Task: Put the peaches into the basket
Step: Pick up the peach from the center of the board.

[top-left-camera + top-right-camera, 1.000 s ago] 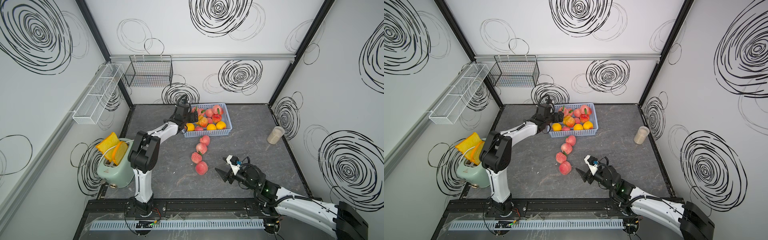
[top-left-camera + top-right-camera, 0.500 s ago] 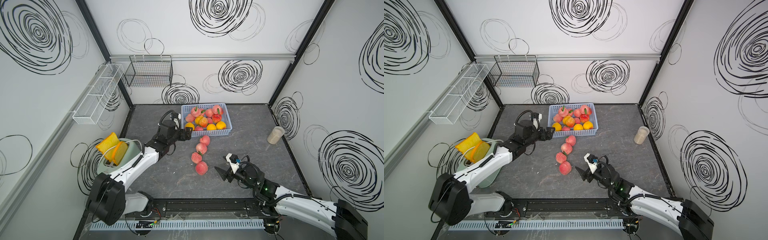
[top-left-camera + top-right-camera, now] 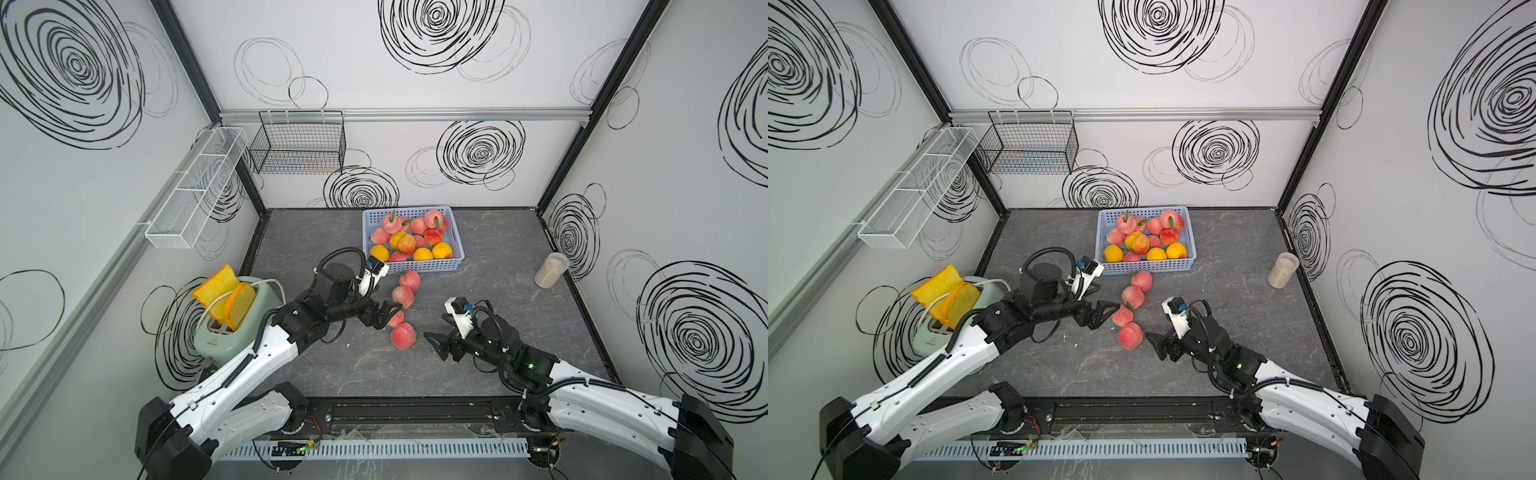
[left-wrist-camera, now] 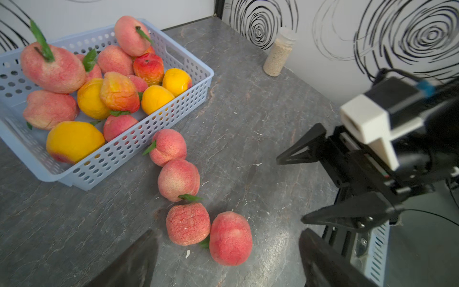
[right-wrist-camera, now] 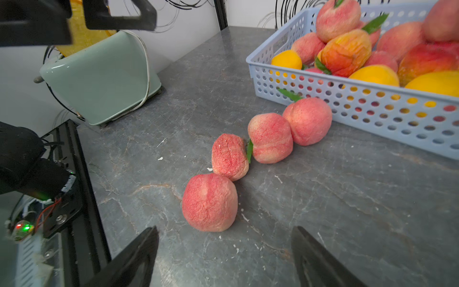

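Enclosed cell. White walls [image 3: 365,83] covered in black scribble swirls, black corner posts [image 3: 189,62], and an aluminium rail [image 3: 457,113] across the back wall. The work surface is a dark grey marbled tabletop [image 3: 511,249] with a few white specks near the fruit.

Upper left in both top views: a black wire basket [image 3: 297,149] hangs on the rail, and a white mesh rack [image 3: 195,195] is fixed to the side wall. Left of frame: a mint toaster [image 3: 216,338] at the table edge with two toast slices [image 3: 226,291] sticking up. Right of frame, near the wall: an upright clear jar [image 3: 550,270] of pale grains. Bottom edge: a black frame bar [image 3: 415,409] and a white slotted duct [image 3: 374,449].

The basket [image 3: 415,266], light blue and perforated, sits centre-back on the table. It holds a heap of peaches [image 3: 409,241], pink and yellow-orange, some with green leaves. Four loose peaches [image 3: 402,336], all pink, lie on the table in a close chain. The chain starts just beside the basket's front wall and runs toward frame bottom.

The left gripper [image 3: 390,316] is released and empty. Its jaws are spread just left of the third loose peach; cannot tell if it touches. The right gripper [image 3: 434,326] is also released and empty, just right of the lowest peach and apart from it.
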Robot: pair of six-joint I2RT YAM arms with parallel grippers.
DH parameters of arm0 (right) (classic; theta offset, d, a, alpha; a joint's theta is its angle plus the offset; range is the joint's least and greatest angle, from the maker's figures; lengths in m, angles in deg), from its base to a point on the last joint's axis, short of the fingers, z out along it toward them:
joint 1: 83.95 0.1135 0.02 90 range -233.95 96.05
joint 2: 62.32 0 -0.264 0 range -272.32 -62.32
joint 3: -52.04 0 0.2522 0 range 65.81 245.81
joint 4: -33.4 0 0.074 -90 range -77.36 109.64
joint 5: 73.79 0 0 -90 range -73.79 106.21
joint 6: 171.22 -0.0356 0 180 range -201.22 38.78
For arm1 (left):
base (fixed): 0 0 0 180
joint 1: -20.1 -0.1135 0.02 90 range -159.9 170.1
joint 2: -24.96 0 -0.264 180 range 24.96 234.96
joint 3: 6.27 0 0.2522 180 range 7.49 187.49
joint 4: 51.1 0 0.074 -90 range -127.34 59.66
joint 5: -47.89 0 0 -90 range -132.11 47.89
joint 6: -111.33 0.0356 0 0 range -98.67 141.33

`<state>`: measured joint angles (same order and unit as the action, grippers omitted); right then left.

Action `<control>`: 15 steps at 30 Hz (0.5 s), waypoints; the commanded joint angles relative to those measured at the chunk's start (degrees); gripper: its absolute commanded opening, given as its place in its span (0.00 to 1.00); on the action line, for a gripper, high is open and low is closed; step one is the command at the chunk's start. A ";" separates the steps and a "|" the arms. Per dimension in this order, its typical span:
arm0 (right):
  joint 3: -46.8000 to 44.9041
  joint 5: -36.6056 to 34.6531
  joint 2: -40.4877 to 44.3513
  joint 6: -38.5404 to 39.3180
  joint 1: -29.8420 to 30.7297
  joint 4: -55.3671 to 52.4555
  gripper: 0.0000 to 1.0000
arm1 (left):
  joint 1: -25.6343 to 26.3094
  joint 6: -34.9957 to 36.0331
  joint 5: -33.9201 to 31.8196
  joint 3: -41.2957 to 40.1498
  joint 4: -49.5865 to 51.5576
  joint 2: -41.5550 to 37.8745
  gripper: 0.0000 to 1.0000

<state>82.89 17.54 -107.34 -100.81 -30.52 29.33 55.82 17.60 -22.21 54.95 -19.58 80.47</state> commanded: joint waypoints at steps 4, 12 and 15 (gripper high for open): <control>2.06 5.13 1.08 -10.49 -0.92 -7.39 0.92 | 0.93 3.77 5.33 -0.94 0.65 -4.07 0.93; 5.43 7.41 -5.45 -15.38 -1.84 -12.18 0.97 | -0.43 2.55 7.04 -0.53 1.07 -4.05 0.93; 5.62 7.90 -7.48 -17.81 -2.02 -10.79 0.98 | -1.00 2.21 8.36 -0.70 0.54 -4.25 0.93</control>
<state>87.13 24.14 -113.48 -114.28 -32.14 19.71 55.54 19.37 -16.46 54.73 -17.66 76.71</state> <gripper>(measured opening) 0.975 0.934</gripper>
